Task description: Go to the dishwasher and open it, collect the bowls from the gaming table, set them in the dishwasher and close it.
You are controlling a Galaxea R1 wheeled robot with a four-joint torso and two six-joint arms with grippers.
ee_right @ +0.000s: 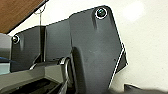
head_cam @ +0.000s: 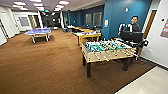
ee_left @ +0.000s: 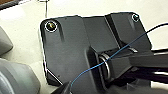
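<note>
The gaming table (head_cam: 107, 51), a table-football table with a green field and rods across it, stands on brown carpet right of centre in the head view. No bowl can be made out on it from here. The dishwasher is out of view. Both wrist views look down past my own dark plate onto a pale floor (ee_left: 22, 30) (ee_right: 145, 37). A strip of brown carpet (ee_right: 17, 12) crosses one corner of the right wrist view.
A person (head_cam: 133, 23) with a control rig stands behind the gaming table by a blue wall. Yellow-topped tables (head_cam: 88, 35) stand further back. A blue table-tennis table (head_cam: 38, 31) is far left. Open carpet (head_cam: 45, 65) lies ahead, and pale floor (head_cam: 150, 82) lower right.
</note>
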